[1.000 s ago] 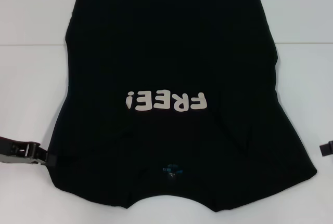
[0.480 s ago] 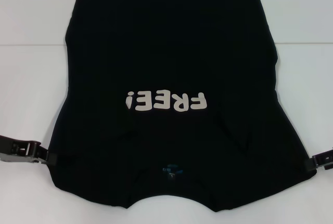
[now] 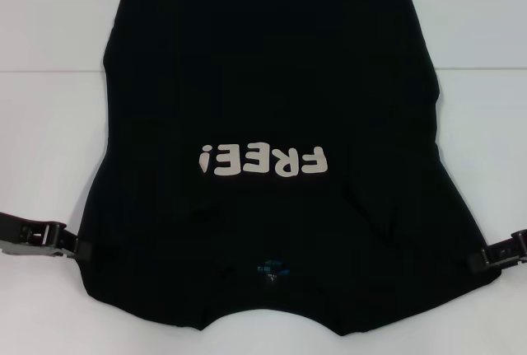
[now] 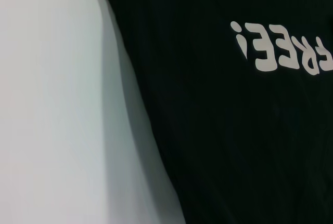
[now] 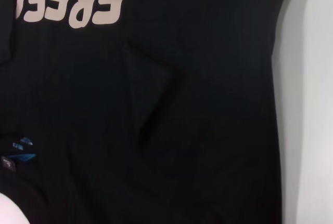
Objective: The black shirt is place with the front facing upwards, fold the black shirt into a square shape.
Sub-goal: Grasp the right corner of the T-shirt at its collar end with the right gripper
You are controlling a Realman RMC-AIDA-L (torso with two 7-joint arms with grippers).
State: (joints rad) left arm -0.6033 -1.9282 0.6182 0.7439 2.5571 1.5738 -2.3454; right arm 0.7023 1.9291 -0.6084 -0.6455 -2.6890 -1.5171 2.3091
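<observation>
I saw the black shirt (image 3: 272,108) lying flat on the white bench (image 3: 49,124), front up, its "FREE!" lettering (image 3: 262,160) and blue neck label (image 3: 272,270) toward the near edge. My left gripper (image 3: 81,249) sat at the shirt's near left corner, my right gripper (image 3: 479,261) at its near right corner. I could not tell how either gripper's fingers stood.

Black shirt (image 3: 263,83): hem and collar edge both inside the head view's borders. How either end effector's fingertips stand can't be told.
</observation>
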